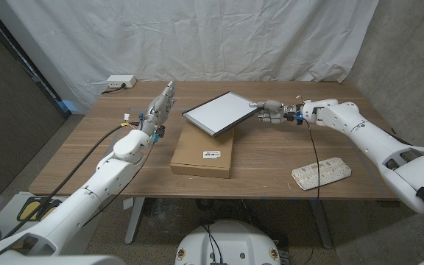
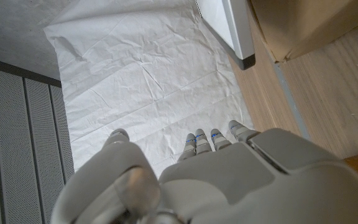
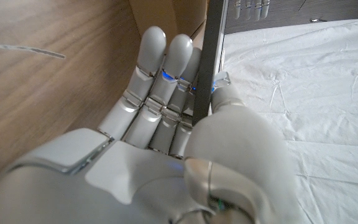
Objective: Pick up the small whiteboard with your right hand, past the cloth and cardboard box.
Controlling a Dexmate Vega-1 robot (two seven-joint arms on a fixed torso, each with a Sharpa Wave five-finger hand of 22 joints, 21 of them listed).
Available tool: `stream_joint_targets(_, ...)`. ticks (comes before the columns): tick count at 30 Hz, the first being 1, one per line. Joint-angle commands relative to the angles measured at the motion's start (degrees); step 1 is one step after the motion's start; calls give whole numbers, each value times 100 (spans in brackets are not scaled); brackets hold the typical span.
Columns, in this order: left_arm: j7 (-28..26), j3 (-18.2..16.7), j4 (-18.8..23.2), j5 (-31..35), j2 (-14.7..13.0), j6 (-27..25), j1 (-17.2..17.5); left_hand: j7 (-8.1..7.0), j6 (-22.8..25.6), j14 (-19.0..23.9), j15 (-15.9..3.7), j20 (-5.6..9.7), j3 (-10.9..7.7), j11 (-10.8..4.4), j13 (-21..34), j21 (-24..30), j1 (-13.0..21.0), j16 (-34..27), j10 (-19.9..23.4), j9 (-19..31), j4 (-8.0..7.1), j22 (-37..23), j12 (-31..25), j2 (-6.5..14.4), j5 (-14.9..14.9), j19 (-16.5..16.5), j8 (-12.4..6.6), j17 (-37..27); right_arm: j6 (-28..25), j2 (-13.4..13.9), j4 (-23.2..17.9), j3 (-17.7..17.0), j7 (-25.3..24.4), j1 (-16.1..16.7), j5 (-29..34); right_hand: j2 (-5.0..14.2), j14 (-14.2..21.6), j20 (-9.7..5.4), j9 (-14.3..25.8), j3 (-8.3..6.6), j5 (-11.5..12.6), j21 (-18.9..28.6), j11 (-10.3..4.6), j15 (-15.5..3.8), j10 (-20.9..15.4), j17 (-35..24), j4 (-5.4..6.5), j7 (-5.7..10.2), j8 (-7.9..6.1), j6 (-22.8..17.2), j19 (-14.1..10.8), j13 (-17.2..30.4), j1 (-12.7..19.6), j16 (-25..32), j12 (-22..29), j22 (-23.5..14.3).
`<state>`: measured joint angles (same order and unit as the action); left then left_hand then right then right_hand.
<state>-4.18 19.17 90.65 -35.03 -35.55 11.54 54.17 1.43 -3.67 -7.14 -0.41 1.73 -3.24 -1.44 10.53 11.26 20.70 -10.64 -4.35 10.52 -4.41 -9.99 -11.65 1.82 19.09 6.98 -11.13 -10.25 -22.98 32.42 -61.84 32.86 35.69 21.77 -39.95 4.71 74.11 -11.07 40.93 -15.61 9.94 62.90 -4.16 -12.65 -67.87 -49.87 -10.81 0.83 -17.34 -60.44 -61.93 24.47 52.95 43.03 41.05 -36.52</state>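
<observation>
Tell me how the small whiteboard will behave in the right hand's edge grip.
The small whiteboard looks stiff: it stays flat though tilted, held by one edge. The right hand pinches only its thin rim, so it may pivot or slip. It seems light for its size.

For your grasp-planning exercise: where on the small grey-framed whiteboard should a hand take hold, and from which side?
Grip the thin frame edge of the small grey-framed whiteboard from the robot's right, thumb on one face and fingers on the other. The board is flat and tilted, its right edge raised, and the right hand already pinches it there.
</observation>
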Motion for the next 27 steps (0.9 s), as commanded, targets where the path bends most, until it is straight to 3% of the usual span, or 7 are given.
stream_joint_targets(1, 4, -49, 47, -18, -41, 28, 49, 11, 10, 4, 7, -31, 50, 18, 20, 15, 80, -2, -14, 11, -12, -29, 13, -8, -3, 23, -2, -15, -73, 137, -362, -85, -175, 84, -98, 446, -26, -181, 26, -539, 18, 52, -740, 5, -866, -7, 273, 122, 51, -197, 24, 1744, 374, 45, 23, -20)
stream_joint_targets(27, -48, -218, 255, -21, -212, 71, 236, 12, 6, -1, 6, -30, 77, 16, 20, 13, 104, -1, -15, 11, -4, -29, 12, 6, -7, 29, -2, -15, -194, 354, -914, -235, -439, 214, -339, 436, 26, -181, 145, -592, 17, 198, -740, -6, -920, 76, 229, 102, 319, -312, 1, 1785, 401, 96, 23, -99)
